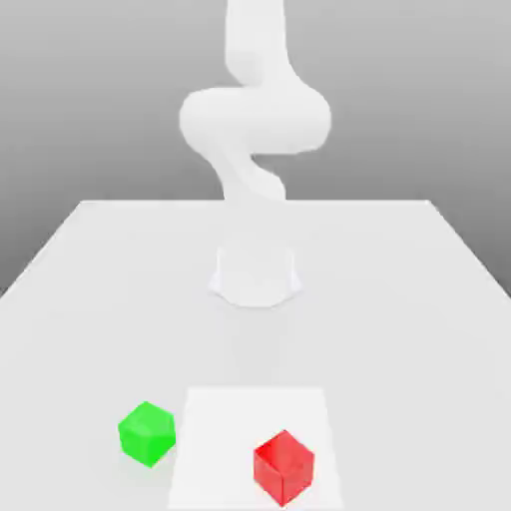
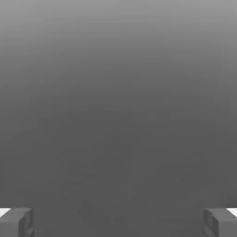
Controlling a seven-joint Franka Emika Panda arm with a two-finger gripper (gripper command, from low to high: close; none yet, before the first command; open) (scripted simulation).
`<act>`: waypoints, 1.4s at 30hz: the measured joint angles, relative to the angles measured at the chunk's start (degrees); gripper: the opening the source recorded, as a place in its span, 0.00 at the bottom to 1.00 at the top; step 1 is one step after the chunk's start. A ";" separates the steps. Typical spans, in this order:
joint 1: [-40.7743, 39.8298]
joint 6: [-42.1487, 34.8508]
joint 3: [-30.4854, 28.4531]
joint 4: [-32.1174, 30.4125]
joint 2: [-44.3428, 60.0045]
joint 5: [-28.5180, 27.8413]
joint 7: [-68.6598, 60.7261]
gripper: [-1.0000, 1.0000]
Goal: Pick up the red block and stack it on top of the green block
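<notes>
blocks, two of them, lie in the lower part of the exterior view: the red block towards six o'clock, on the white square, near that square's edge at about four o'clock, and the green block towards seven o'clock, on the pale table, just beside the square at its nine o'clock side. the two blocks are apart, with the green one at about ten o'clock from the red one, and neither is stacked. each is turned so that a corner faces the camera. the white arm rises from its base near the middle of the exterior view and reaches up past twelve o'clock. in the hand view the gripper is spread wide, its two fingers well apart and nothing between them, against a plain grey background.
</notes>
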 joint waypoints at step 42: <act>-6.09 21.87 8.87 -11.11 52.54 -5.17 51.39 0.00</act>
